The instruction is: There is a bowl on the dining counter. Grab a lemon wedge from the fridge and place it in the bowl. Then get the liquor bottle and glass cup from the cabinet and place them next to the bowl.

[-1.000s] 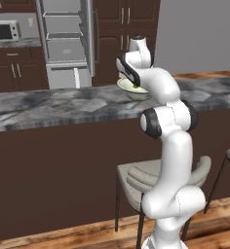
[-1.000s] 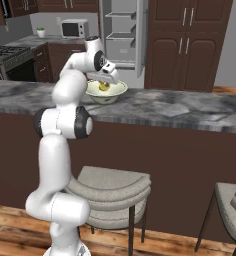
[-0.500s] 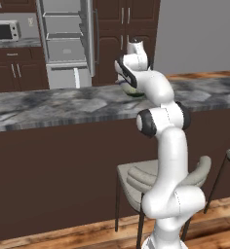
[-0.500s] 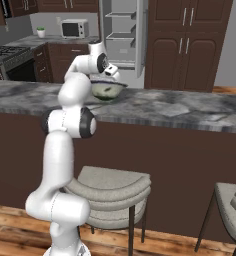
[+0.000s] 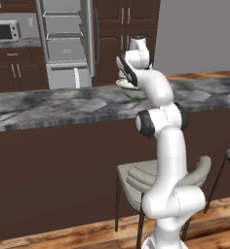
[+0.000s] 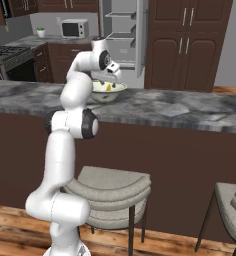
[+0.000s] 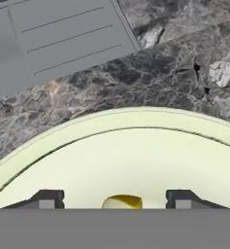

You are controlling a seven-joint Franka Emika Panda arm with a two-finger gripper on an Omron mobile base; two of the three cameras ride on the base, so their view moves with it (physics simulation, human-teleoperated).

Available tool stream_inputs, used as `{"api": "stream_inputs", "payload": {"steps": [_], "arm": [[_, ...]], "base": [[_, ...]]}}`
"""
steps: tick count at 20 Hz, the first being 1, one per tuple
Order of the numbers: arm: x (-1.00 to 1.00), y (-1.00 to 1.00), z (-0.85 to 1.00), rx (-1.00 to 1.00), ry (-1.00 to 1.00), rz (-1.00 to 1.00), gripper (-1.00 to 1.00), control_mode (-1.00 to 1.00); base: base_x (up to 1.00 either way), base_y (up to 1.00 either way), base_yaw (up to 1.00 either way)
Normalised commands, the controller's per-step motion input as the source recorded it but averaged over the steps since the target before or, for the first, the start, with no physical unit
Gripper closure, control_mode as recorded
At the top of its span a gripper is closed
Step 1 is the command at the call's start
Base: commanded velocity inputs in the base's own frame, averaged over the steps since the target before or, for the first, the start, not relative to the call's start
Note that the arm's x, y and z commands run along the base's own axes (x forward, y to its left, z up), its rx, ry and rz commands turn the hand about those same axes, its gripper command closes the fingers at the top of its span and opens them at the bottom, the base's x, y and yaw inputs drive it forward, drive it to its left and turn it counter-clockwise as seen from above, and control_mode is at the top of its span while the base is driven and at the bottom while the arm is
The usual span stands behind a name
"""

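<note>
The white arm bends forward over the dining counter (image 6: 180,111), its gripper (image 7: 115,200) lowered into the bowl (image 7: 136,160). Jaws stand apart, gripping nothing; the lemon wedge (image 7: 122,201) lies between them at 6 o'clock. Bare stone surrounds the bowl; the fridge (image 5: 68,44) stands open at 12 o'clock.

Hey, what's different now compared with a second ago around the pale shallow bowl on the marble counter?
The two-finger gripper has opened over the pale shallow bowl, with the yellow lemon wedge now free between its fingertips, inside the bowl. A second ago the hand was already down at the bowl. The bowl, tipped a moment ago, has settled back; the grey marbled dining counter and the open fridge stayed put.
</note>
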Motion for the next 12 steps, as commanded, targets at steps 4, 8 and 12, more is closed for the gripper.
{"api": "stream_inputs", "payload": {"steps": [4, 8, 12], "arm": [[0.0, -0.01, 0.2, 0.04, -0.02, 0.0, -1.0, -1.0], [0.0, 0.0, 0.32, 0.04, -0.02, 0.0, -1.0, -1.0], [-0.33, 0.0, 0.66, 0.06, -0.1, 0.0, -1.0, -1.0]], "base": [[0.0, 0.0, 0.0], [0.0, 0.0, 0.0], [0.0, 0.0, 0.0]]}}
